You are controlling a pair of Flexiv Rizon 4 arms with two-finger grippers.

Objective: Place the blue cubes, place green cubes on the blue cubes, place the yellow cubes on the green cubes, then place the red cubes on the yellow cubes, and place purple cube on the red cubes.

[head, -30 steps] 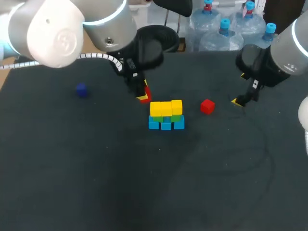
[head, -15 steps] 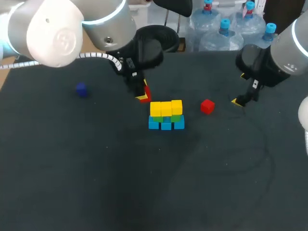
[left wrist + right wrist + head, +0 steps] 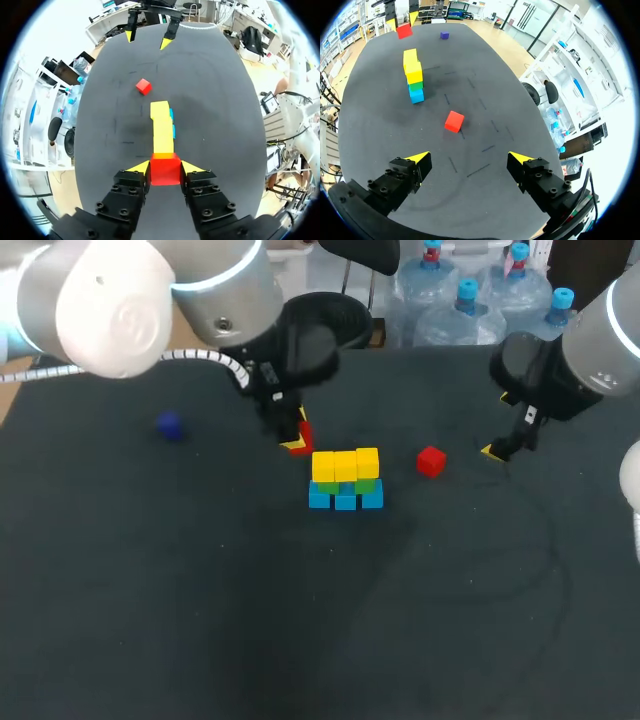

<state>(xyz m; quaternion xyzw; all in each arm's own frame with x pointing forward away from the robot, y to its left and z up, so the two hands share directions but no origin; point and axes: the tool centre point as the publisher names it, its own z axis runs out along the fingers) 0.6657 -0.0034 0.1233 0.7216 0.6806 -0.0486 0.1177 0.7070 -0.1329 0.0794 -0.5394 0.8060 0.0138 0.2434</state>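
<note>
Purple cube [image 3: 169, 426] sits alone on the left side of the table [image 3: 200, 620], well apart from all else. It is small and dark, so its colour is hard to make out.

Next comes the left tool [image 3: 165, 166]. It grips a red cube [image 3: 165, 173] from two sides with its yellow tips. From above, the dark fingers hide most of this cube, and only a red edge shows. It is just beside the stack [image 3: 345, 480], at its back left corner. I cannot tell if it touches the stack.

In the middle the stack has three blue cubes [image 3: 345, 499] at the bottom and three yellow cubes [image 3: 345, 465] on top. The green cubes [image 3: 366, 485] are in between, but only thin green bits show. From the left wrist, only the yellow tops and small blue slivers can be seen.

Near the stack on its right lies a loose red cube [image 3: 431, 461], flat on the table.

Last is the right tool [image 3: 469, 157], spread wide with nothing in it. From above both of its yellow tips show.
</note>
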